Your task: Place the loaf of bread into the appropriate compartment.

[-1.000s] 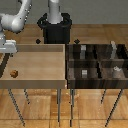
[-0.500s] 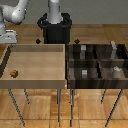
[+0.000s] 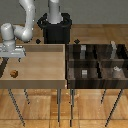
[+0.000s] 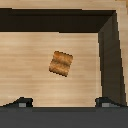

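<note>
The loaf of bread (image 3: 14, 73) is a tiny orange-brown lump lying on the floor of the light-tan wooden bin (image 3: 45, 75), near the exterior view's left end. My gripper (image 3: 11, 57) hangs above it, open and holding nothing. The wrist view shows the loaf (image 4: 61, 64) on the tan floor, apart from my two fingertips (image 4: 20, 102), which stand wide apart. The compartment (image 3: 80, 76) is a front cell of the dark-brown divided bin (image 3: 120, 82), marked by a small pale grey cube (image 3: 85, 73).
The dark divided bin stands on the exterior view's right, beside the tan bin. Other cells hold taller grey shapes (image 3: 84, 49) (image 3: 114, 48) (image 3: 116, 70). The robot base (image 3: 55, 27) stands behind both bins. The tan bin's walls (image 4: 107, 50) surround the loaf.
The arm has shifted slightly over the tan bin's left end. The loaf has not moved and the gripper stays open.
</note>
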Available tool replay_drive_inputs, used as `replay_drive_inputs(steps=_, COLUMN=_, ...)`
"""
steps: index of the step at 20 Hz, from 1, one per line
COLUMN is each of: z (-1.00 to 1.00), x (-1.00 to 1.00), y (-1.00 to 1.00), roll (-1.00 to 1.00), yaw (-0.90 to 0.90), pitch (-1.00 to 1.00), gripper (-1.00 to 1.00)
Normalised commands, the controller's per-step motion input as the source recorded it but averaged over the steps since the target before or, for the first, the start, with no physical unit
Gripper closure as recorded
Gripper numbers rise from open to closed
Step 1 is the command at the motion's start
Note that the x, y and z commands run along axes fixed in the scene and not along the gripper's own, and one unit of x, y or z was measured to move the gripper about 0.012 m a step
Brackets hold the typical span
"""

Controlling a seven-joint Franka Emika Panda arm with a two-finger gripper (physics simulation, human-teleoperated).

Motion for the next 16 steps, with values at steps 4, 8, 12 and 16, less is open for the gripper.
replay_drive_inputs(steps=4, z=0.0, x=0.0, y=-0.5, roll=0.0, yaw=0.0, pitch=0.0, gripper=-1.0)
replay_drive_inputs(steps=8, z=-0.25, x=0.25, y=0.0, roll=0.0, yaw=0.0, pitch=0.0, gripper=-1.0)
replay_drive_inputs(steps=12, z=-0.5, x=0.25, y=0.0, roll=0.0, yaw=0.0, pitch=0.0, gripper=-1.0)
replay_drive_inputs(steps=16, z=-0.08, x=0.25, y=0.0, roll=0.0, yaw=0.0, pitch=0.0, gripper=-1.0)
